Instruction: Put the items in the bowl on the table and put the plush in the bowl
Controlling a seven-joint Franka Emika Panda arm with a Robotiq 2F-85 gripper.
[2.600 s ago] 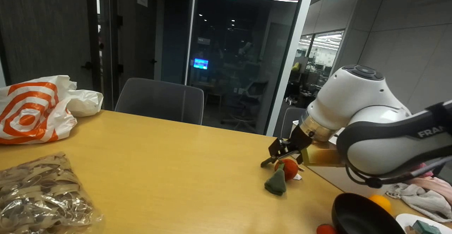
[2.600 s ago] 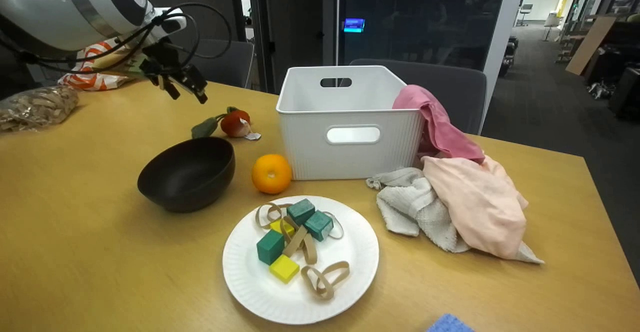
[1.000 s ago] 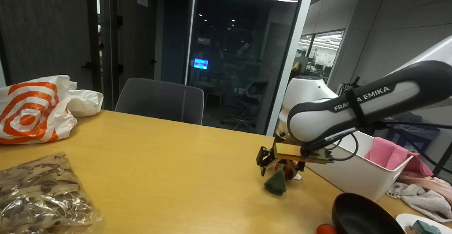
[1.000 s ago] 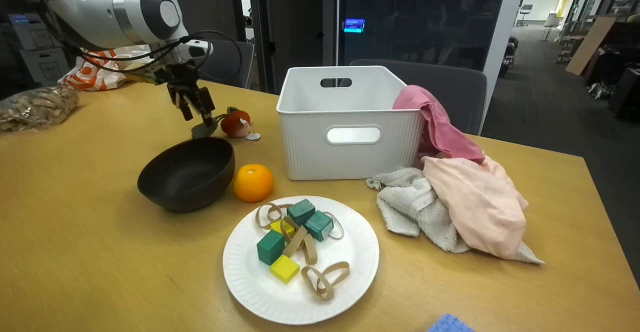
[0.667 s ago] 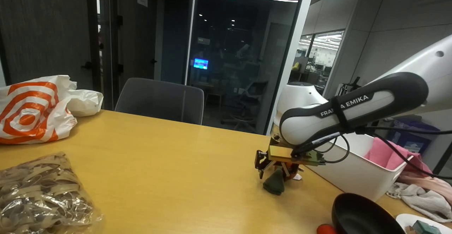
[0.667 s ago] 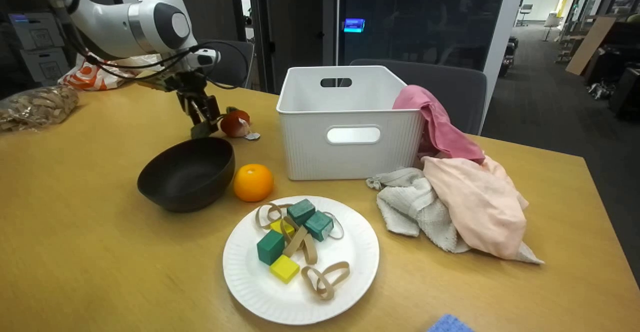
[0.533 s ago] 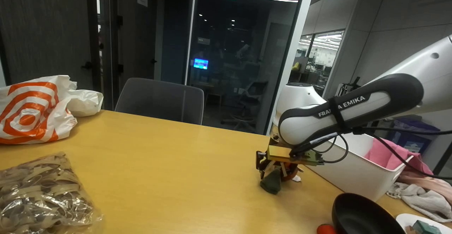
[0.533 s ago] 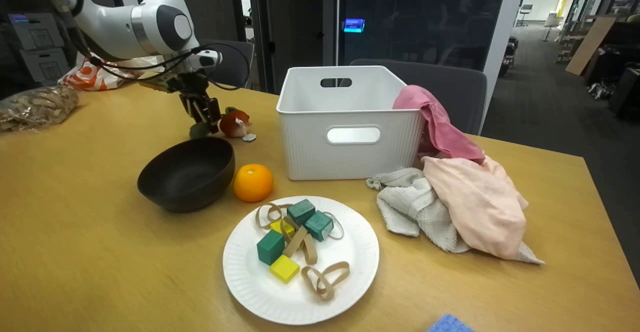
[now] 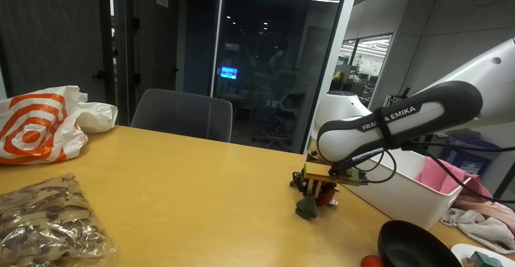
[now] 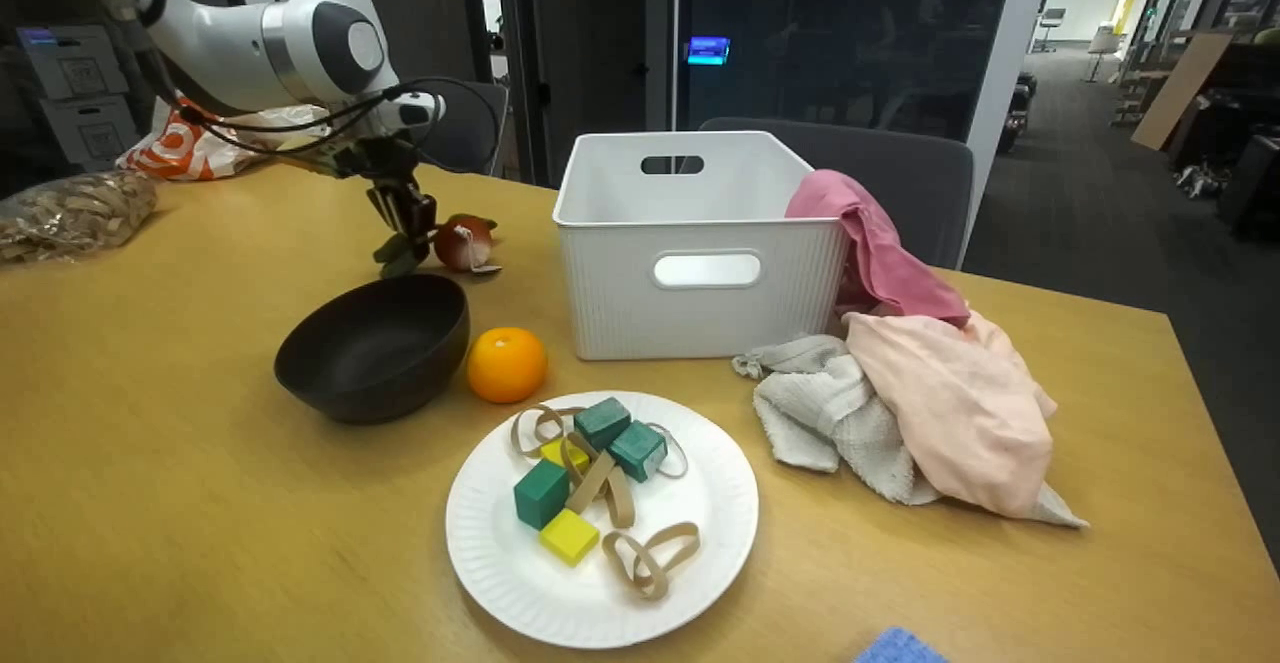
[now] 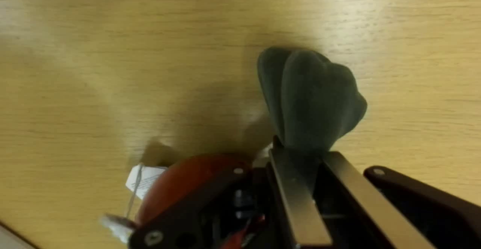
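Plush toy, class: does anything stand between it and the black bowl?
No other visible object does. The red-and-green plush toy, held by the gripper, is behind the black bowl in an exterior view; only the bowl's side intervenes, probably needing a lift.

Grey-green and red plush [image 11: 315,98] — black bowl [image 10: 370,348] — orange-ringed white bag [image 9: 44,126]

Down slopes the white and dark-grey arm [image 9: 432,114] from the right-hand edge of an exterior view, and at its end the wrist [image 10: 382,121] is bent, so the hand [image 11: 305,154] hangs beneath, pointing downward. In the wrist view, look at those fingers [image 11: 298,204]: close together, pale metal strips [image 11: 377,204] along both, only a narrow gap between them, black linkages [image 11: 417,194] splayed out to either side!
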